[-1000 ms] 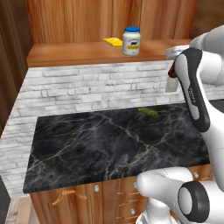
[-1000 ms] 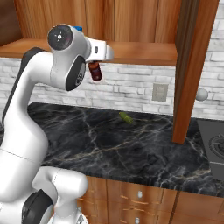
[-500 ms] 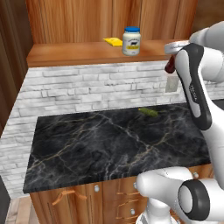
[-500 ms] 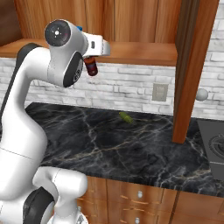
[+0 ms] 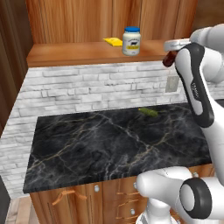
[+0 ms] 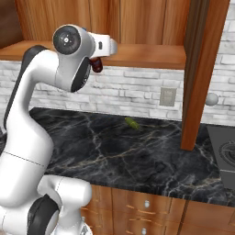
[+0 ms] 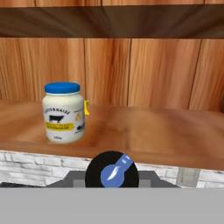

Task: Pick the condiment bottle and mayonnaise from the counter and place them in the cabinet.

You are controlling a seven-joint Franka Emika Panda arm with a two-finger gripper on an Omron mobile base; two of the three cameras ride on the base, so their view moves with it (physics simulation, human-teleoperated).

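- At the upper right of the left base view we see the gripper (image 5: 169,56) clenched on the condiment bottle (image 5: 168,60), a dark red shape held at the front edge of the cabinet (image 5: 78,53) shelf.
- On that shelf, upper centre of the frame, the mayonnaise (image 5: 131,41) stands upright, with a flat yellow item (image 5: 113,41) just beside it to the left.
- Below, the counter (image 5: 100,148) spreads across the middle of the frame; a small green item (image 5: 148,112) lies near its back edge, close to the white brick wall (image 5: 87,89).
- In the right base view, upper left of the frame, the condiment bottle (image 6: 97,65) shows as a dark red body under the white hand, level with the cabinet (image 6: 147,54) shelf front.
- The small green item (image 6: 132,122) lies on the counter (image 6: 137,156) at frame centre.
- In the hand view the mayonnaise (image 7: 63,112) sits left of centre on the cabinet (image 7: 157,131) shelf, and the bottle's black cap (image 7: 111,171) with a blue mark faces us at bottom centre.
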